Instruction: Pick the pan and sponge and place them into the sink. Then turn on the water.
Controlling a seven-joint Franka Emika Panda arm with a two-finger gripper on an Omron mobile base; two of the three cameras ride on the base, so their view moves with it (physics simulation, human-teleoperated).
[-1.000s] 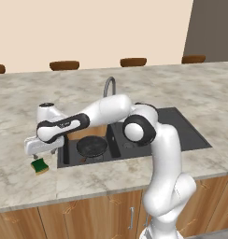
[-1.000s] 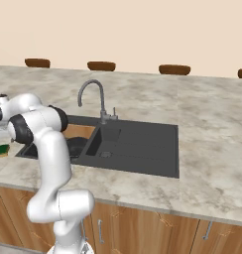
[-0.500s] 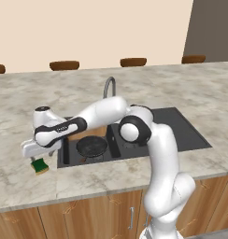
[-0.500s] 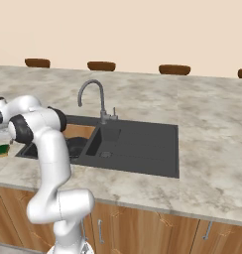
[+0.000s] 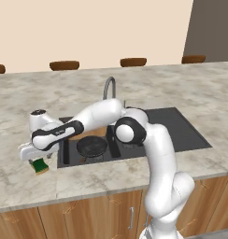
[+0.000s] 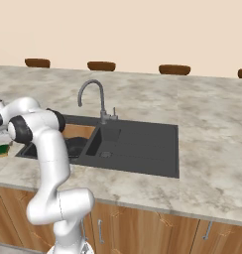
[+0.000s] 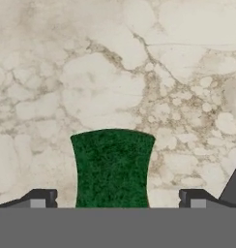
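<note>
One of the two things is already placed, so the step in hand looks like picking up the sponge. The marble worktop [image 5: 190, 88] carries everything. Set into it, the black sink [image 5: 176, 128] holds the pan [image 5: 92, 146] in its left basin, lying flat beside a wood-brown panel [image 5: 90, 133]; the right basin and drainboard look bare, and no water falls from the grey faucet [image 5: 109, 87]. The sponge [image 5: 40, 165] lies on the worktop just left of the sink, green side up. The tool [image 7: 114, 199] hangs right over it, its fingers [image 7: 42, 197] spread wide on either side and not touching it. By my reckoning, the next move calls for a short descent, then closing squarely on the sponge's sides.
</note>
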